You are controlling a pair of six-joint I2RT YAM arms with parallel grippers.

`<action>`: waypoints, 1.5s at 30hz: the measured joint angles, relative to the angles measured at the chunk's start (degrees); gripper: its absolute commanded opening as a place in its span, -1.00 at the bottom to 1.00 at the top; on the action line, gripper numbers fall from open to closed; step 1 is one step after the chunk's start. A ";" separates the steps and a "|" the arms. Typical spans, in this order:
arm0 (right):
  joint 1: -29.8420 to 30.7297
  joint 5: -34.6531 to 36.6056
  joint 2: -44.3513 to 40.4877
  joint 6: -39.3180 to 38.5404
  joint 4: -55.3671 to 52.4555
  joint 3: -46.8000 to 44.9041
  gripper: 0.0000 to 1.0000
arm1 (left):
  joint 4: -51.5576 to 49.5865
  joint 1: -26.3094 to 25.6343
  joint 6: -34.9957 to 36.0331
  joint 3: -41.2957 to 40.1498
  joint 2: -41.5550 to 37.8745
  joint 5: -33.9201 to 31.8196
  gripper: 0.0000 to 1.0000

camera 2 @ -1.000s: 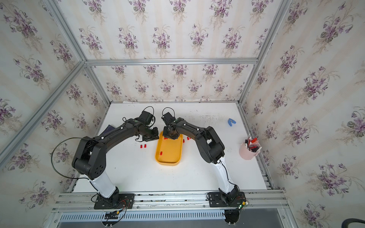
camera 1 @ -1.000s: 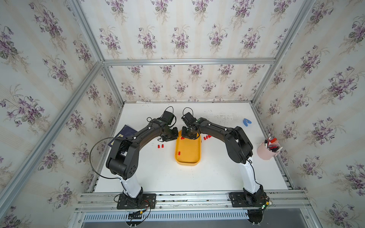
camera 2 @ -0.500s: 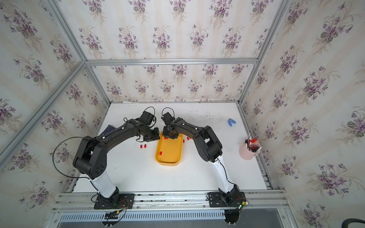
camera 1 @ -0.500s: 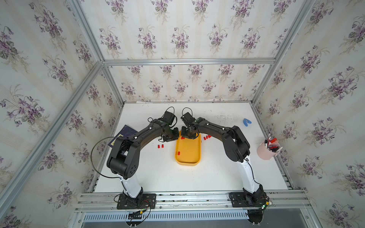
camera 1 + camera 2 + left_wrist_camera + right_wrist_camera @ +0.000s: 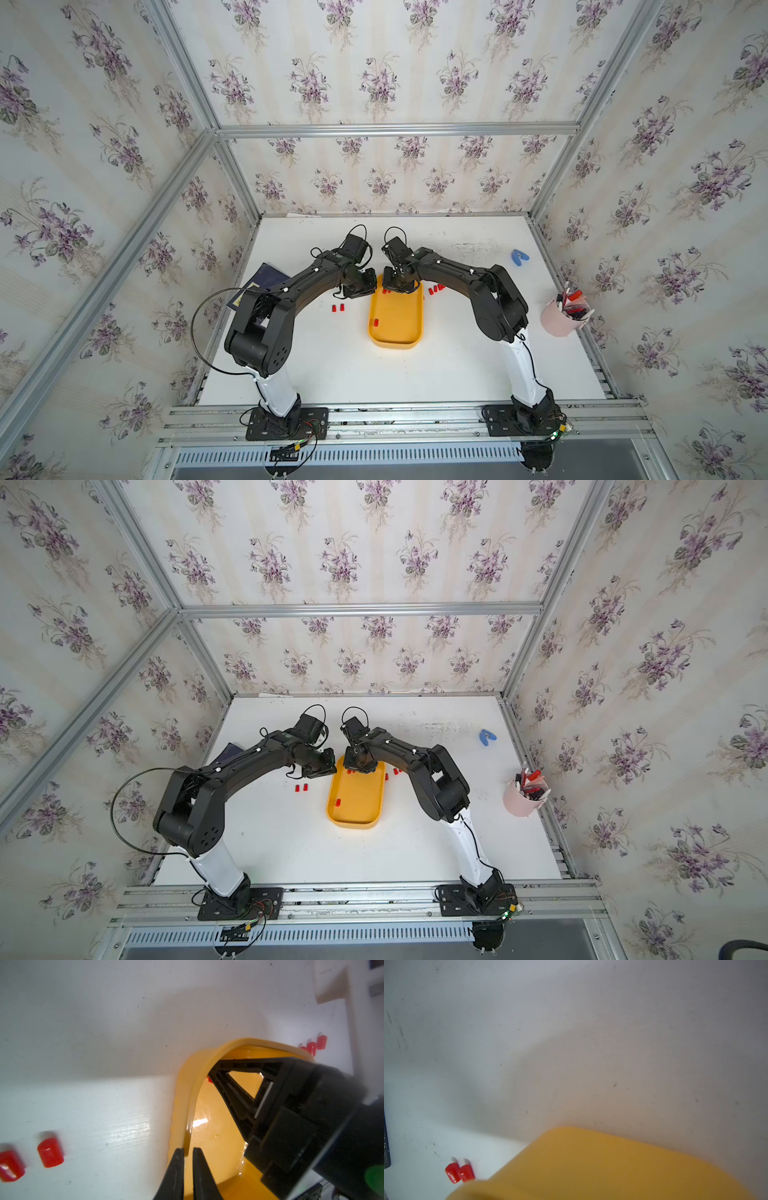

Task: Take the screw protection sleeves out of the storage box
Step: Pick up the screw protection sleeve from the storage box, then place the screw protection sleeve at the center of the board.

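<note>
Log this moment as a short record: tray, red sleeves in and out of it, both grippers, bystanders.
storage box: yellow tray, mid-table between the arms
in box: one loose sleeve; more red by the far end
out of box: two sleeves on the left arm's side; at least four sleeves on the right arm's side
left gripper: nearly shut above the storage box rim
right gripper: inside the box, tips shut on a red sleeve
bystanders: pink cup, blue booklet, blue clip

You have a glossy, smooth yellow plastic tray, red caps that seem soft, shiny plastic, a matt white desk with faint grain, and a matt black plastic left pincer.
</note>
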 measured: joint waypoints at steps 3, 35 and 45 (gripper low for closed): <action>0.00 0.02 -2.32 -0.52 0.76 -1.31 -0.69 | 0.00 0.00 0.02 0.22 0.00 -0.02 -0.70; -16.46 18.51 -25.31 -20.72 -4.42 -18.91 -0.71 | -2.64 2.16 0.92 1.53 -2.82 -0.48 -0.67; -16.70 22.58 -17.29 -29.03 -3.69 -16.11 -0.71 | -3.08 2.64 1.09 0.96 -2.67 -0.66 -0.67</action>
